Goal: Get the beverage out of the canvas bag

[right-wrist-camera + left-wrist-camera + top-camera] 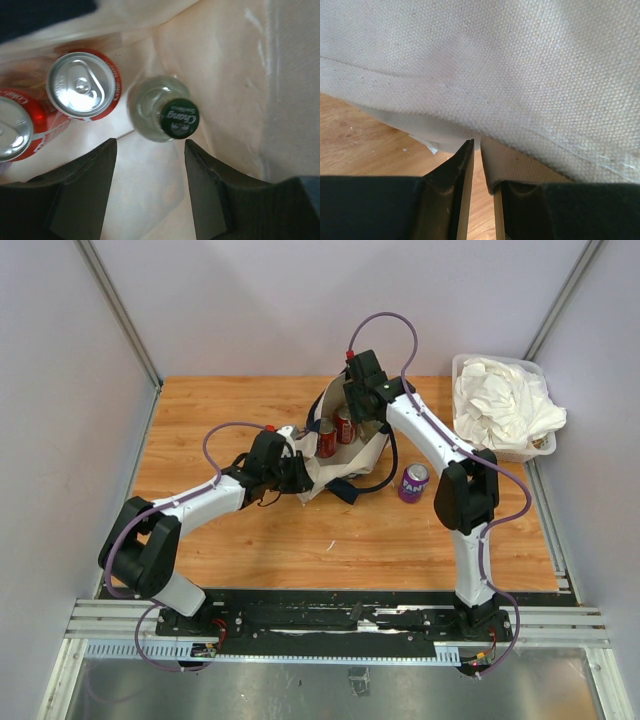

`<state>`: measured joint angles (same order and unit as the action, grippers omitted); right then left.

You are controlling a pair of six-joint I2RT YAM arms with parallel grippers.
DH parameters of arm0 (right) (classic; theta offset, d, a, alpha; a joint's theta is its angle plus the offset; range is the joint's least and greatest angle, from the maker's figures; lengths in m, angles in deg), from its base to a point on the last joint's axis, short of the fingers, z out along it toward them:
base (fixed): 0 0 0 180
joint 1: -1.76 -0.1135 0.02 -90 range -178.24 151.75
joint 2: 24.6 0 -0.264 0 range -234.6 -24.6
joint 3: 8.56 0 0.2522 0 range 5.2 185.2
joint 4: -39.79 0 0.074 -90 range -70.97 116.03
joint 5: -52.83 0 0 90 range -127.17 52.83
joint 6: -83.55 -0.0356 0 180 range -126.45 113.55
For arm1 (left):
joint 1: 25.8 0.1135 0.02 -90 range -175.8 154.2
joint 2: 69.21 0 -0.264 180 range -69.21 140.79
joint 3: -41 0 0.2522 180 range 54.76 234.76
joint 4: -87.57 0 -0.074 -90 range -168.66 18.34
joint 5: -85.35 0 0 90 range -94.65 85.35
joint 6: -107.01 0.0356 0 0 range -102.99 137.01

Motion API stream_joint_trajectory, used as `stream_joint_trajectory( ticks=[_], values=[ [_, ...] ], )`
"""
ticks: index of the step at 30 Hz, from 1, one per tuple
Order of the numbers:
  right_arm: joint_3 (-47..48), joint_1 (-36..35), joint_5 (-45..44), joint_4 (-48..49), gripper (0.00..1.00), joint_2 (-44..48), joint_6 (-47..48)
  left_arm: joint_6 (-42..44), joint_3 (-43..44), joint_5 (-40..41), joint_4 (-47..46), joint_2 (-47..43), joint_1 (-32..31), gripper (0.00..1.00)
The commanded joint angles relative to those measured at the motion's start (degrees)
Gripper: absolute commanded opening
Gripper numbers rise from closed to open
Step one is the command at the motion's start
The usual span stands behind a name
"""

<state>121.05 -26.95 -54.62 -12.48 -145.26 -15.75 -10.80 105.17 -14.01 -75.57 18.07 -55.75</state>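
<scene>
The cream canvas bag with navy straps stands open at mid-table. Two red cans stand inside it. In the right wrist view the cans stand beside a clear glass bottle with a green cap, against the bag's inner wall. My right gripper is open, hanging over the bag's mouth, with the bottle just beyond its fingertips. My left gripper is at the bag's left rim. In the left wrist view it is slightly open by the canvas.
A purple can stands on the wooden table just right of the bag. A clear tub of white cloths sits at the back right. Grey walls close in the back and sides.
</scene>
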Motion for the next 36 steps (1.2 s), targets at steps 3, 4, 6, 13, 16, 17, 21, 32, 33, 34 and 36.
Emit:
stream_joint_trajectory(
  ticks=[3, 4, 6, 13, 16, 17, 21, 32, 33, 34, 36],
  values=[
    [2.9, 1.8, -4.7, 1.2, 0.57, -0.4, -1.1, 2.0, -0.8, -0.2, 7.2, 2.5, 0.2, 0.25],
    [2.4, 1.8, -4.9, 1.8, 0.57, 0.0, -1.4, 2.1, -0.9, -0.2, 7.3, 2.5, 0.2, 0.25],
    [0.8, 1.8, -5.4, 3.9, 0.57, 1.1, -1.8, 2.2, -1.0, -0.3, 7.3, 2.2, 0.2, 0.25],
    [0.4, 1.9, -5.9, 6.4, 0.56, 1.1, -2.3, 2.5, -1.0, -0.7, 7.5, 2.3, 0.2, 0.25],
    [0.6, 2.1, -6.0, 6.4, 0.55, 0.3, -3.8, 2.8, -1.0, -0.7, 7.6, 2.4, 0.2, 0.25],
    [0.5, 2.3, -6.1, 6.4, 0.54, 0.1, -4.4, 2.9, -1.1, -0.7, 7.6, 2.5, 0.2, 0.25],
    [-0.3, 2.7, -6.0, 6.7, 0.50, -0.2, -6.0, 3.4, -1.1, -0.6, 8.0, 2.7, 0.2, 0.25],
    [-1.1, 4.5, -4.5, 7.4, 0.49, -2.1, -8.5, 4.0, -1.1, -0.9, 8.0, 3.8, 0.2, 0.25],
    [-1.4, 4.8, -4.4, 7.5, 0.49, -2.2, -9.0, 4.0, -1.0, -1.0, 8.0, 3.8, 0.2, 0.25],
    [-1.7, 5.0, -4.1, 7.7, 0.49, -2.1, -9.4, 4.0, -1.0, -1.0, 8.0, 3.9, 0.2, 0.25],
    [-2.2, 5.6, -3.4, 8.3, 0.49, -2.3, -10.1, 4.1, -1.0, -0.9, 8.0, 4.1, 0.1, 0.25]
  ],
)
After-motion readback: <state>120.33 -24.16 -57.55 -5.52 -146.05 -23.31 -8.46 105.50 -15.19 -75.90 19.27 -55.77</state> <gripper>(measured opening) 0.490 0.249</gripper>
